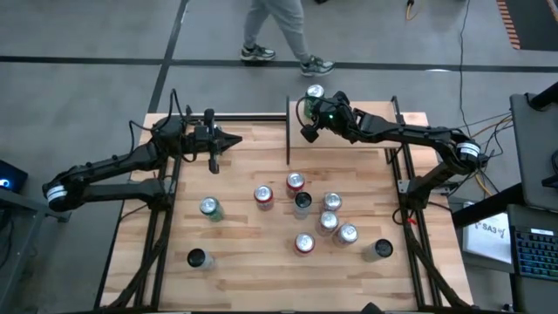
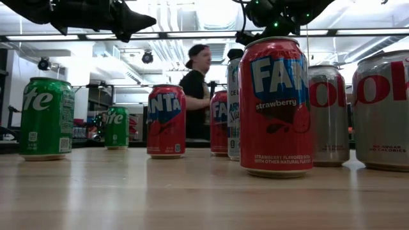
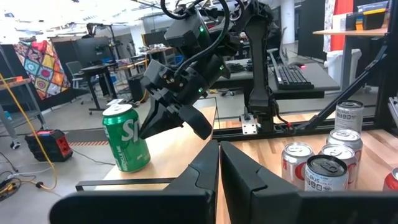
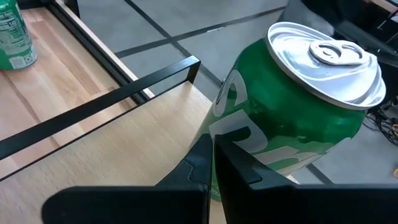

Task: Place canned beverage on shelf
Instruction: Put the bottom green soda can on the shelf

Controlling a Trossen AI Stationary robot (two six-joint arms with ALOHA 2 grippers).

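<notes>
A green soda can (image 1: 315, 93) (image 3: 126, 138) (image 4: 292, 118) stands on its base at the far left corner of the light wood shelf (image 1: 342, 153) (image 3: 180, 146) (image 4: 118, 143), a little tilted in the left wrist view. My right gripper (image 1: 306, 133) (image 3: 177, 121) (image 4: 212, 163) is shut, slanting down, its tips right at the can's side. My left gripper (image 1: 235, 139) (image 3: 219, 171) hangs shut and level over the table's far left part. It points toward the shelf and holds nothing. My right gripper's shut fingertips (image 3: 151, 126) stand against the lower side wall (image 4: 239, 140) of the green can, coming from the table's near side and slanting down. Whether they touch the wall, I cannot tell. The can's base stays on the shelf board.
Several cans stand on the table's middle (image 1: 302, 203), red ones (image 2: 276, 105) and silver ones (image 2: 327, 115), plus green ones at the left (image 1: 210, 208) (image 2: 45, 118). Black posts and rails (image 1: 289, 131) edge the shelf. A person (image 1: 279, 35) walks beyond the far edge.
</notes>
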